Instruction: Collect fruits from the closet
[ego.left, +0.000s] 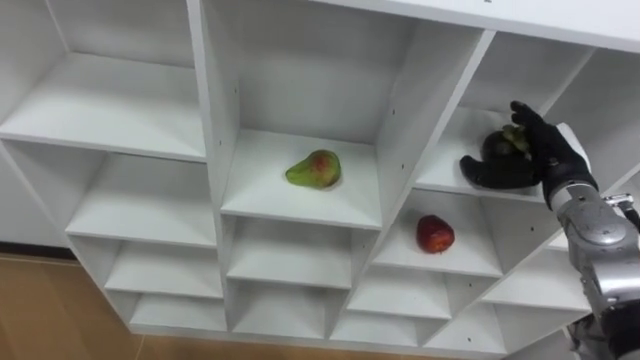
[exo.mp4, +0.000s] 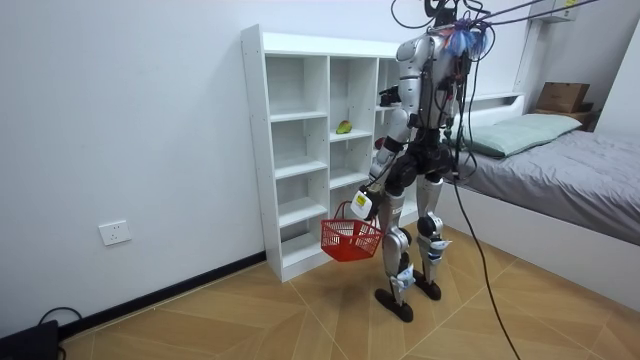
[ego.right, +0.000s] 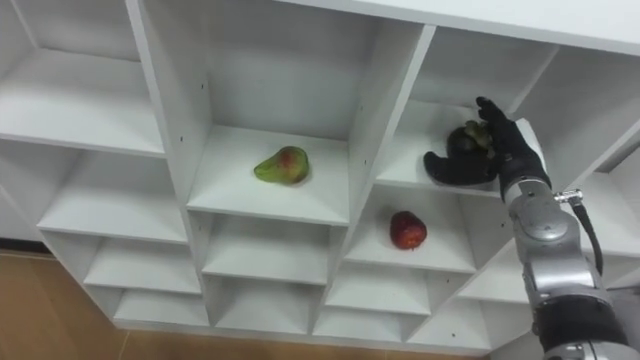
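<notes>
The fingers of the right hand are open beside a dark green fruit. The thumb reaches under it toward the frame's left, so little of the fruit shows between them. It is in the upper-right compartment of the white closet. Whether it has cleared the shelf board I cannot tell. The forearm comes in from the lower right of the frame, angled up into the compartment's mouth.

Directly below that compartment a red apple lies on its shelf. In the centre compartment, left of the hand past an upright divider, lies a green pear with a red blush. Both sit apart from the hand.

In the room view the robot stands upright close against the closet. The left hand, low at centre frame, is closed on the handle of a red basket that hangs beside its knee. A bed lies at the right of the frame.

The step in hand looks to be lifting the dark fruit out. To do it well, the squeeze should be even before any pull, since a round fruit can roll off the thumb. Then raise it a little and draw it straight back along the forearm's line, clear of the divider and the shelf above. Only once it is outside the closet should the arm lower toward the basket.
</notes>
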